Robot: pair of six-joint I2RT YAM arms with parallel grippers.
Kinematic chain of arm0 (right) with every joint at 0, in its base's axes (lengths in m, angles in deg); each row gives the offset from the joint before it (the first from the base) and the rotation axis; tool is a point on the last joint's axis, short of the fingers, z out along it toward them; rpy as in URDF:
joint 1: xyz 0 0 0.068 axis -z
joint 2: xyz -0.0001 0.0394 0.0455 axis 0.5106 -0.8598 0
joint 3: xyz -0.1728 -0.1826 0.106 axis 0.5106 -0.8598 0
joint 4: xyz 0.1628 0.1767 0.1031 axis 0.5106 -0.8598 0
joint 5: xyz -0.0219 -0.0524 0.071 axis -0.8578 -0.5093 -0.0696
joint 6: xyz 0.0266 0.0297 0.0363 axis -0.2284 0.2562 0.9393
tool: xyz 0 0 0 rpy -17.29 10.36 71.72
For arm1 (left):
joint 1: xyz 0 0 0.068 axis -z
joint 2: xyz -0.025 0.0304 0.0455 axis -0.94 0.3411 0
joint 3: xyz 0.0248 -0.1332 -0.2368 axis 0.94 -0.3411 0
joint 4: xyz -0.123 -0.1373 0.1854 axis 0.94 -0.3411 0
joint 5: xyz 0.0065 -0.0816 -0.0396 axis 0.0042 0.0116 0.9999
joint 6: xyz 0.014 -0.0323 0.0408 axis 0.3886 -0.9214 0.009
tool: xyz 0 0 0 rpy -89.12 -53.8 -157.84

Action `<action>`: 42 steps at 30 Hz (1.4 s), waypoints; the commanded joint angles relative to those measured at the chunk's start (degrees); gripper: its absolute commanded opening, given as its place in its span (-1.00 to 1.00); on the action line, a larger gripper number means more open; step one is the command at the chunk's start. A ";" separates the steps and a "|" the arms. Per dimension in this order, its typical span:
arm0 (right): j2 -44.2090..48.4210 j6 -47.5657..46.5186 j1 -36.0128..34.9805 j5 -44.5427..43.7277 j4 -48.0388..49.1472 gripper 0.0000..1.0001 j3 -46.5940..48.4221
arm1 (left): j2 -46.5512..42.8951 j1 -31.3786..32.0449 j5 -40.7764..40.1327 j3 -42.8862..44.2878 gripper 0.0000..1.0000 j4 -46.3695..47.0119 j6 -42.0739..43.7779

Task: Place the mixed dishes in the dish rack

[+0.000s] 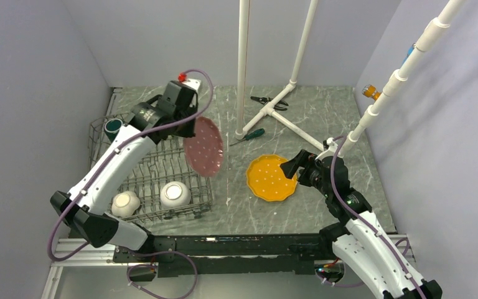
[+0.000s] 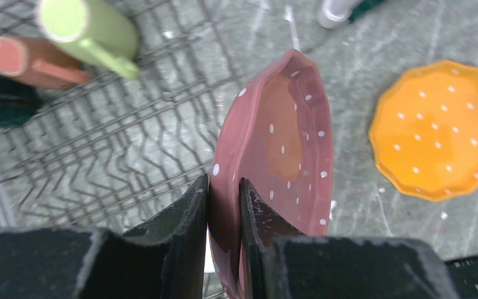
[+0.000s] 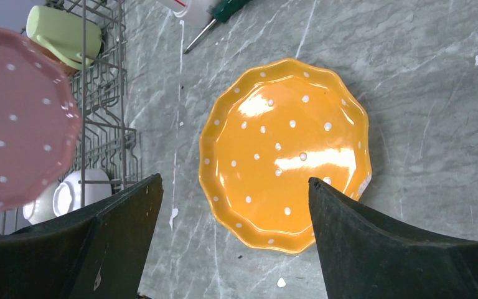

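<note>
My left gripper point(image 1: 190, 124) point(image 2: 224, 182) is shut on the rim of the pink dotted plate point(image 1: 203, 147) point(image 2: 286, 143), which hangs on edge over the right side of the dish rack point(image 1: 155, 168) point(image 2: 124, 118). Flat on the table lies the yellow-orange plate point(image 1: 271, 177) point(image 3: 286, 152). My right gripper point(image 1: 294, 167) point(image 3: 235, 187) stands open at its right rim, holding nothing. In the rack are two white-bottomed bowls point(image 1: 126, 203) point(image 1: 175, 194), a dark green mug point(image 1: 112, 128), a light green mug point(image 2: 90, 28) and a salmon mug point(image 2: 31, 59).
A white pipe frame point(image 1: 243, 68) rises from the back of the table. A green-handled screwdriver point(image 1: 248, 136) lies by its foot and pliers point(image 1: 269, 102) farther back. Grey walls close in on the left, back and right.
</note>
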 commanded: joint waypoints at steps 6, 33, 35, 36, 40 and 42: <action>-0.19 -0.40 -0.20 1.43 3.77 0.76 -1.19 | -6.86 -11.70 -12.22 10.71 -1.00 -8.15 8.98; -1.84 -0.77 -0.09 3.40 4.88 0.77 -1.95 | -4.30 -16.76 -41.10 -10.42 -1.00 1.92 14.94; -1.96 -0.69 -0.14 3.52 4.96 0.77 -2.10 | -4.43 -16.71 -40.35 -12.58 -1.00 4.45 15.97; -1.84 -0.62 -0.14 3.57 5.05 0.77 -2.21 | -4.17 -16.70 -40.20 -13.07 -1.00 4.65 15.78; -1.82 -0.60 -0.14 3.62 4.94 0.77 -2.40 | -2.17 -16.70 -40.65 -14.54 -1.00 5.32 15.73; -1.72 -0.60 -0.17 3.57 4.75 0.77 -2.39 | -1.57 -16.73 -41.14 -15.37 -1.00 6.13 16.17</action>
